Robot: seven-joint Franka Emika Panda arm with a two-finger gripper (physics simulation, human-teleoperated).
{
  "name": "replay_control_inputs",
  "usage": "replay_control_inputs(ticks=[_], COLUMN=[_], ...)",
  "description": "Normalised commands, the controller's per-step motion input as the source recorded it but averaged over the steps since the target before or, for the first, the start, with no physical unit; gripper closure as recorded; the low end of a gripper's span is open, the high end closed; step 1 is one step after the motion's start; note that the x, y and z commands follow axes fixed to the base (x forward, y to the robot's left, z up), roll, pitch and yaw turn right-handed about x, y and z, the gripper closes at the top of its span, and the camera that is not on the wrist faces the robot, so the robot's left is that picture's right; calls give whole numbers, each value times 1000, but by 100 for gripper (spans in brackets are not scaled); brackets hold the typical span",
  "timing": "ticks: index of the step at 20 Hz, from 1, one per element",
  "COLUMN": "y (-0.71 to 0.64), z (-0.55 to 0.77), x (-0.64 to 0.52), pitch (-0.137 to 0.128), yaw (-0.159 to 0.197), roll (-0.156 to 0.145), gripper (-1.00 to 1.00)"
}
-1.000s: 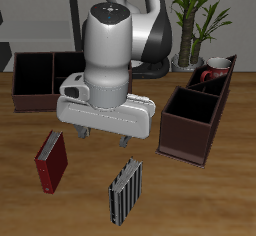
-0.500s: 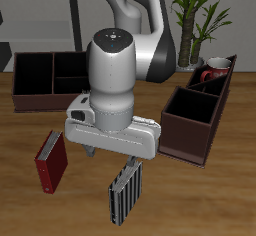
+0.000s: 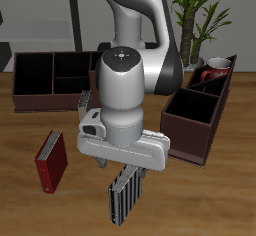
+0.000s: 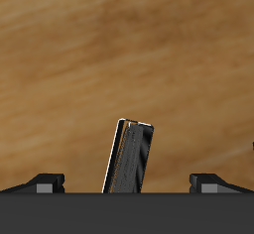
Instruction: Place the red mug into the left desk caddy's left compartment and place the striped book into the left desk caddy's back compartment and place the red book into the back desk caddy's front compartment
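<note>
Wooden desk point(image 3: 30, 215) with a potted plant point(image 3: 205, 10) behind it. Striped book point(image 3: 124, 192) stood on edge near the desk's front edge, long axis running roughly front-to-back, a bit slanted. Arm was folded steeply down, wrist pointing straight at the book. Gripper point(image 3: 126, 170) hung right over it with its fingers spread apart, book between the fingertips point(image 4: 44, 183) in the wrist view, not touching. Red book point(image 3: 52, 161) lay nearby, red mug point(image 3: 213, 73) sat in the right desk caddy.
</note>
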Motion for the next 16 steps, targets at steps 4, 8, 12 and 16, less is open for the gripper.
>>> replay_control_inputs(ticks=[4,8,12,16], y=[24,-41,-4,-70], z=[-252,-232,-166,-207], x=[54,77,39,58], pitch=[-33,29,27,34], yaw=[-33,-14,1,-7], roll=[-9,-2,-5,-17], gripper=[-100,-100,-100,-100])
